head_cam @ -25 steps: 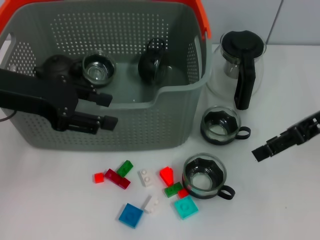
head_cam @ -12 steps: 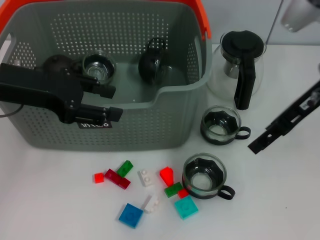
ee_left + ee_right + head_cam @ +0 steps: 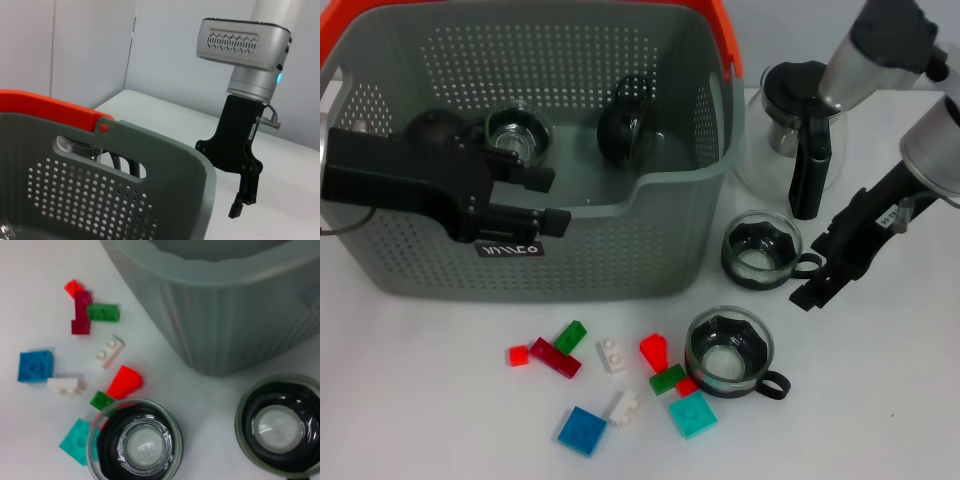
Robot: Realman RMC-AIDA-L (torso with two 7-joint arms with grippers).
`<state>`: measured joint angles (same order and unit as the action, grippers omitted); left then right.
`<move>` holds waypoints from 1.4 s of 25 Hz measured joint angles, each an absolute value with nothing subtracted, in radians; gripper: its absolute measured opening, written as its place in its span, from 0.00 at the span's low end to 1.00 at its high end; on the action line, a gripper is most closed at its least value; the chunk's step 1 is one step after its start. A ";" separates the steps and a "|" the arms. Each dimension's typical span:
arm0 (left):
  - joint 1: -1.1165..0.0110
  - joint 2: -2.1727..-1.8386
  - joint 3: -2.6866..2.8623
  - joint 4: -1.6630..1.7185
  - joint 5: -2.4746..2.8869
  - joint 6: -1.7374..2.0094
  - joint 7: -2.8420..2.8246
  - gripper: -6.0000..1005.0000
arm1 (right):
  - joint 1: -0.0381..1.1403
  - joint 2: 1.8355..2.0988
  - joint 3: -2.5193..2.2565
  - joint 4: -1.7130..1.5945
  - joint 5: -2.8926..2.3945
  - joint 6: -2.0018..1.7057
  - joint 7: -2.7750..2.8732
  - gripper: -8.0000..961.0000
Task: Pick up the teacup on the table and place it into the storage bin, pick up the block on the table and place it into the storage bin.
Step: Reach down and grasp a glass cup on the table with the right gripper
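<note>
Right gripper [image 3: 817, 290] just beside the teacup [image 3: 757, 250], handle pointing toward it; fingers: open | teacup sits outside the storage bin [image 3: 620, 255], off its corner | left gripper [image 3: 542, 200] open over bin, farther away

Small black logo label [image 3: 510, 248] on front wall of storage bin [image 3: 620, 262]: white lettering, too blurred to read.

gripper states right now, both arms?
Left gripper: open, empty, over the storage bin.
Right gripper: empty, above the table beside the teacup; open.
</note>
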<state>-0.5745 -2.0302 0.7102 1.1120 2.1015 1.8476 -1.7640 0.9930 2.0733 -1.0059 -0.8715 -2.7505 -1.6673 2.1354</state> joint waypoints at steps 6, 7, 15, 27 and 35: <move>-0.578 -2.034 0.710 1.102 2.101 1.834 -1.764 0.63 | 0.997 2.086 -1.114 -0.872 -2.754 -1.596 2.095 0.95; -0.578 -2.035 0.710 1.102 2.101 1.834 -1.764 0.63 | 0.997 2.089 -1.133 -0.871 -2.755 -1.584 2.094 0.95; -0.567 -2.047 0.710 1.101 2.099 1.825 -1.764 0.63 | 0.993 2.107 -1.294 -0.860 -2.734 -1.476 2.116 0.95; -0.561 -2.059 0.710 1.102 2.094 1.825 -1.758 0.63 | 0.984 2.108 -1.404 -0.810 -2.670 -1.373 2.125 0.95; -0.561 -2.059 0.710 1.101 2.089 1.825 -1.752 0.63 | 0.994 2.109 -1.435 -0.764 -2.653 -1.335 2.125 0.95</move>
